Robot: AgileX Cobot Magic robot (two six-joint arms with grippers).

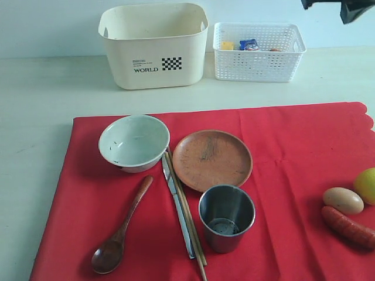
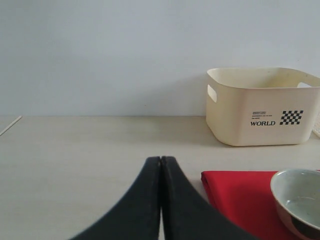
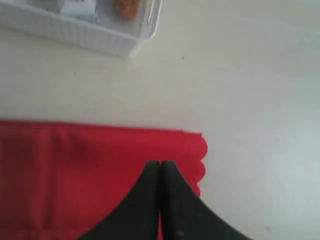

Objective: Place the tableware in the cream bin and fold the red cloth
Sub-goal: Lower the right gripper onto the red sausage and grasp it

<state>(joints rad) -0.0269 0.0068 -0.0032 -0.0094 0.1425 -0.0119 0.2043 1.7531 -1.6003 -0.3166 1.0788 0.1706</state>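
**Pale worktop (image 1: pixel 47 99), red cloth (image 1: pixel 293 152) spread flat**
Bowl (image 1: pixel 133 140), plate (image 1: pixel 212 159), cup (image 1: pixel 227 218), spoon (image 1: pixel 120 234), knife (image 1: pixel 186 240), chopsticks (image 1: pixel 200 263) lie on the cloth; cream bin (image 1: pixel 153 47) behind, white basket (image 1: pixel 258 52) beside it. Left gripper (image 2: pixel 161 165) and right gripper (image 3: pixel 160 167) closed, holding nothing

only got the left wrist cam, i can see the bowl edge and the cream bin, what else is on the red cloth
Observer: Next to the bowl are a brown plate, a steel cup, a wooden spoon, a knife and chopsticks.
Operator: any food on it
Observer: Yes, an egg, a sausage and a yellow round piece sit at the red cloth's right edge.
Operator: where's the right gripper
Observer: The right gripper is shut on nothing, above the cloth's scalloped corner nearest the white basket.
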